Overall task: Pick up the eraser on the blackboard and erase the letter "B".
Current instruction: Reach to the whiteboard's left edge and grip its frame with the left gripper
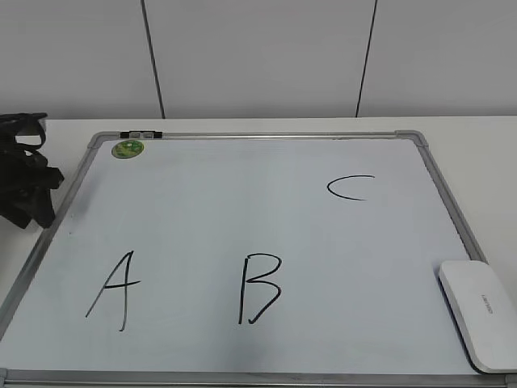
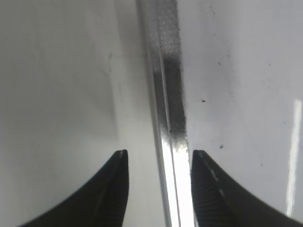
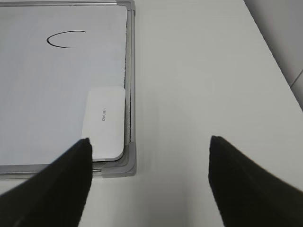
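White eraser [image 1: 478,314] lying flat in the near right corner of the blackboard [image 1: 242,202], touching the frame there, top side up. Black letter "B" [image 1: 258,288] near the front edge in the middle, with the "A" [image 1: 113,289] to its left and the "C" [image 1: 350,187] further back on the right. Small green magnet [image 1: 128,149] far off in the back left corner. Eraser probably light and stiff, with smooth plastic sides, so maybe a bit slippery. Best to pinch across the two long sides, near the middle, felt kept facing down. Right tool [image 3: 149,146] wide apart, holding nothing, hanging above the white bench [image 3: 203,85] just beside the board's corner, eraser [image 3: 104,123] a little to its left. Left tool [image 2: 158,158] also apart and empty, low over the board's left frame strip, one finger on each side of it. Left arm [image 1: 24,174] tucked at the left edge, well apart from the eraser.
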`<state>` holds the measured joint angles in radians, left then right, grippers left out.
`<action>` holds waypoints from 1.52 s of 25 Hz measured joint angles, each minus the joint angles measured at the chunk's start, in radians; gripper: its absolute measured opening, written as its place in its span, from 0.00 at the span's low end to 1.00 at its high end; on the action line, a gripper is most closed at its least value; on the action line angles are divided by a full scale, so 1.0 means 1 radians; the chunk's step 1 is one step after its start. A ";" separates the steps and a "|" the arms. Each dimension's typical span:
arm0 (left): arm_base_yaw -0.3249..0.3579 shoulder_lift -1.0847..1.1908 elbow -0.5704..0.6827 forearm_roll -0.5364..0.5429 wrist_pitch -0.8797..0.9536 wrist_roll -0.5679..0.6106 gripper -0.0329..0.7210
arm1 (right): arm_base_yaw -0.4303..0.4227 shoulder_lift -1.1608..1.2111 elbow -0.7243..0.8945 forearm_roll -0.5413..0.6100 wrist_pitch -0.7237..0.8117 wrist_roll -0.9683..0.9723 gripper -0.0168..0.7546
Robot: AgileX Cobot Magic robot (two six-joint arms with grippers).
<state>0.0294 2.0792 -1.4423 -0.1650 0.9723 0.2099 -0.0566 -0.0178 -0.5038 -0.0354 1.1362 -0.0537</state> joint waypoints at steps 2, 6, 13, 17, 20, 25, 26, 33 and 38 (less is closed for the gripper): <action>0.000 0.006 -0.002 0.000 -0.002 0.000 0.42 | 0.000 0.000 0.000 0.000 0.000 0.000 0.78; 0.000 0.006 -0.002 -0.002 -0.016 0.000 0.37 | 0.000 0.000 0.000 0.000 0.000 0.000 0.78; 0.000 0.006 -0.002 -0.004 -0.036 0.000 0.37 | 0.000 0.000 0.000 0.000 0.000 0.000 0.78; 0.000 0.006 -0.002 -0.004 -0.047 0.000 0.37 | 0.000 0.000 0.000 0.000 0.000 0.000 0.78; 0.000 0.006 -0.002 -0.004 -0.047 0.000 0.37 | 0.000 0.000 0.000 0.000 0.000 0.000 0.78; 0.000 0.006 -0.002 -0.007 -0.055 0.000 0.37 | 0.000 0.000 0.000 0.000 0.000 0.000 0.78; 0.000 0.006 -0.002 -0.008 -0.058 0.000 0.37 | 0.000 0.000 0.000 0.000 0.000 0.000 0.78; 0.000 0.006 -0.002 -0.015 -0.065 0.000 0.37 | 0.000 0.000 0.000 0.000 0.000 0.000 0.78; 0.000 0.006 -0.002 -0.015 -0.065 0.000 0.37 | 0.000 0.000 0.000 0.000 0.000 0.000 0.78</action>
<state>0.0294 2.0849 -1.4442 -0.1799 0.9071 0.2099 -0.0566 -0.0178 -0.5038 -0.0354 1.1362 -0.0537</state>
